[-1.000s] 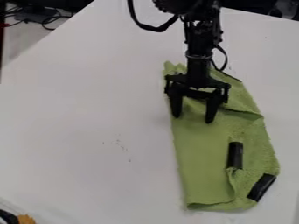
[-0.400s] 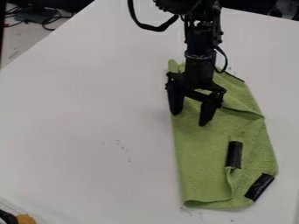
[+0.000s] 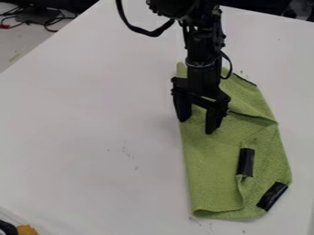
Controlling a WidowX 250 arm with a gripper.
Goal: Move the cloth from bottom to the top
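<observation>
Cloth [image 3: 215,174]: displaying a plain yellowish green, with two patches [image 3: 246,162] reading solid black. Robot arm [image 3: 204,59] and fingers [image 3: 213,120] are presenting black throughout. Desk [image 3: 80,124] is showing white, marked by scattered dark specks [image 3: 126,149]. Cables [image 3: 56,19] are registering black; floor [image 3: 21,43] is appearing grey. Object at lower left corner [image 3: 26,230] is exhibiting orange-yellow.

Soft, diffuse light; faint shadow beside the cloth [image 3: 211,170]

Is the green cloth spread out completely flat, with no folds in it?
No, the green cloth has a crease by the gripper.
</observation>
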